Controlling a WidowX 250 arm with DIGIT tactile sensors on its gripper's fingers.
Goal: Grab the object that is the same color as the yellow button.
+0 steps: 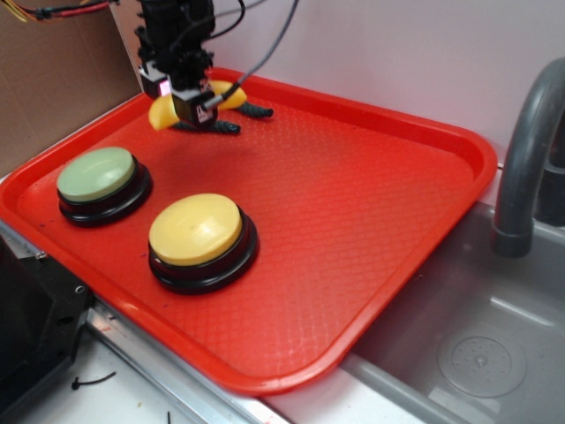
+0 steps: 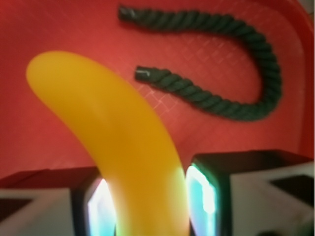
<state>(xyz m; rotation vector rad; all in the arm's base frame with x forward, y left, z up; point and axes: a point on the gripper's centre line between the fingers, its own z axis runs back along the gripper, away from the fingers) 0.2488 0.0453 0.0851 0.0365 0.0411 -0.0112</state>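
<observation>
Textured red tray (image 1: 371,221), smooth curved banana (image 2: 123,142)

A: Banana (image 2: 133,147) is looking like smooth plastic, slightly glossy. Tray (image 1: 371,203)?
B: Red plastic, showing a fine diamond texture, a bit shiny. Rope (image 2: 231,64) is reading as dark twisted fibre, matt, rough.
A: Buttons?
B: Yellow button (image 1: 195,229) and green button (image 1: 96,173) are showing matt domed tops on glossy black bases.

place: probably a toy kitchen test rig | cues: grey sink basin (image 1: 459,344), faucet (image 1: 527,150), cardboard backdrop (image 1: 53,79)
</observation>
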